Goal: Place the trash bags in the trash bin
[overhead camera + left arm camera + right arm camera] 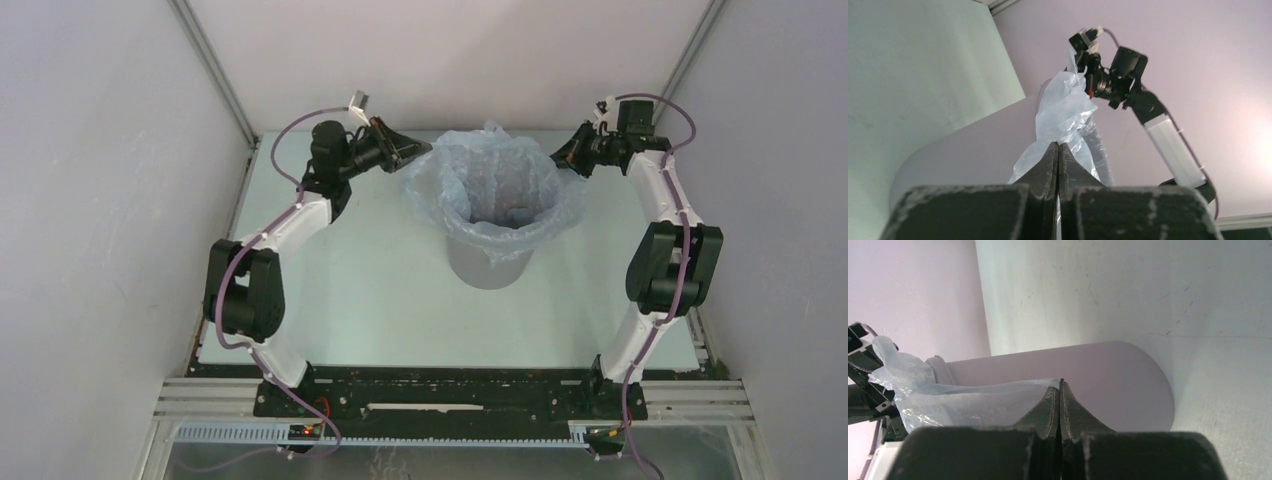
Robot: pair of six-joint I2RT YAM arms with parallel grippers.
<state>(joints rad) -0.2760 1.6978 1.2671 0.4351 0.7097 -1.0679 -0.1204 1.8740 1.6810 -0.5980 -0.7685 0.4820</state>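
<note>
The light grey trash bin (487, 265) stands upright mid-table. The pale blue trash bag (500, 175) lines it, its mouth open and its wrinkly rim draped over the bin's edge. My left gripper (424, 150) is shut at the bag's left rim. In the left wrist view its jaws (1058, 145) are closed with bag film (1065, 112) running into them, next to the bin's wall (973, 150). My right gripper (558, 158) is shut at the bag's right rim. In the right wrist view (1060, 382) film (958, 400) reaches its tips over the bin (1108, 375).
The pale green table (350, 290) is walled by white panels at the left, back and right. Both arms reach to the far half of the table, one on each side of the bin. The right arm (1120, 75) shows in the left wrist view.
</note>
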